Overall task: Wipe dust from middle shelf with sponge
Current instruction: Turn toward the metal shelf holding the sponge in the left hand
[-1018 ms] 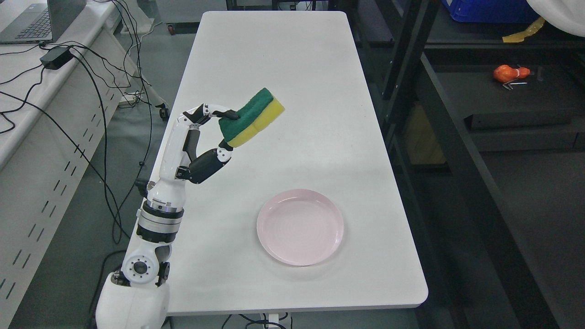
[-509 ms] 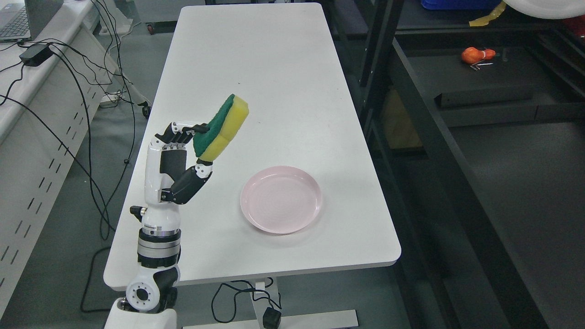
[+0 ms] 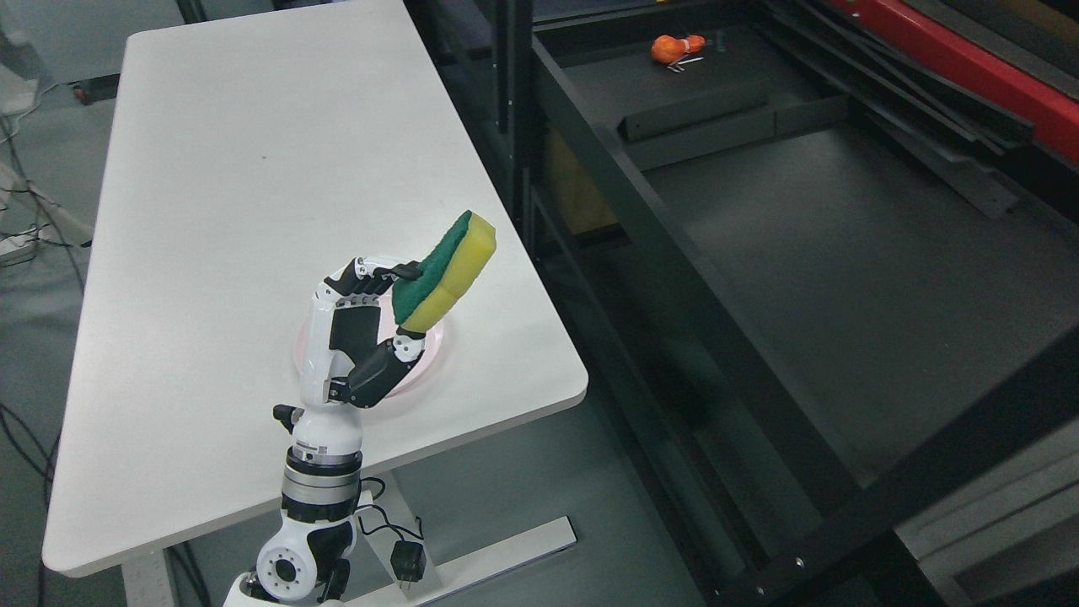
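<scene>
Black shelf fills frame right, white worktop frame left. Left hand raised at lower centre, fingers gripping sponge, tilted, above pink plate, mostly hidden behind hand.

- Sponge: a two-layer block, dark green scouring pad on one face and yellow foam on the other. It is held up in the air above the near right part of a white table, tilted, its long axis rising toward the upper right.
- Shelf: a dark, flat, matte surface in a black metal frame, to the right of the sponge.
</scene>
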### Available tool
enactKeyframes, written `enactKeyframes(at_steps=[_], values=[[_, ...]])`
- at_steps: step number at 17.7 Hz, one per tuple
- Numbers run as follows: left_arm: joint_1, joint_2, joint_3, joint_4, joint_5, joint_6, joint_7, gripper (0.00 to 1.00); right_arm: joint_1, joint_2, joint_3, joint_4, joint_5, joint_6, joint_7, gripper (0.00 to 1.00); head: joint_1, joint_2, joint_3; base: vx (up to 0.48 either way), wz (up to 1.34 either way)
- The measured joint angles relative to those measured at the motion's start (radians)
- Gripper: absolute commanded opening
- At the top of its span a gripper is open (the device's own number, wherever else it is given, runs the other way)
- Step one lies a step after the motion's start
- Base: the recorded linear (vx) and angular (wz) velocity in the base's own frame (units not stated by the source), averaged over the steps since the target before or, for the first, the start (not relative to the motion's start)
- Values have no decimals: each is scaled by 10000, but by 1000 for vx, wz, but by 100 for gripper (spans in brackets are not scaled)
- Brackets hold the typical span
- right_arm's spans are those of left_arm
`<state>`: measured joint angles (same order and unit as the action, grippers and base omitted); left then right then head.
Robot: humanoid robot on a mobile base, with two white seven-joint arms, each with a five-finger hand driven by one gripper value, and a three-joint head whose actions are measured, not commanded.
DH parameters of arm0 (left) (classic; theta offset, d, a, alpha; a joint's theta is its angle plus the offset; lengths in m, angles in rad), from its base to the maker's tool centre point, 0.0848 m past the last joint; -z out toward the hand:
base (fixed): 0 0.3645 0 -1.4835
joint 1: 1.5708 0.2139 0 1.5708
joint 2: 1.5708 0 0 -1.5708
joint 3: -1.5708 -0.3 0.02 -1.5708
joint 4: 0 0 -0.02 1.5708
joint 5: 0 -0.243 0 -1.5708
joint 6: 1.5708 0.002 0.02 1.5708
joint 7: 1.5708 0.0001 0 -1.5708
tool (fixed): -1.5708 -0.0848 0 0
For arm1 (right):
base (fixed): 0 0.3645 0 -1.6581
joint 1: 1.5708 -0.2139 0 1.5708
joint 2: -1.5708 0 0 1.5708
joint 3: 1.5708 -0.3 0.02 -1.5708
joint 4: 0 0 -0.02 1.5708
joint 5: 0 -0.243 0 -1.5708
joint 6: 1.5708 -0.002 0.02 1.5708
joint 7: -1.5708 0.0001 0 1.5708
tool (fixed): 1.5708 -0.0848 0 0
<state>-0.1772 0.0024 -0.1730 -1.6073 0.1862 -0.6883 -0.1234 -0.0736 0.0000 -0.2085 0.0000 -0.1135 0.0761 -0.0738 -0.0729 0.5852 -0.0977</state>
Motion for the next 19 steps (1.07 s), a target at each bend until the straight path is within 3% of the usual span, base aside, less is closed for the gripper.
enactKeyframes(at_steps=[19], values=[[361,-20,-1233,-125,30,-27,-82,0,0,0,0,0,0,-1,0,100,0,0,0,-177,-610]])
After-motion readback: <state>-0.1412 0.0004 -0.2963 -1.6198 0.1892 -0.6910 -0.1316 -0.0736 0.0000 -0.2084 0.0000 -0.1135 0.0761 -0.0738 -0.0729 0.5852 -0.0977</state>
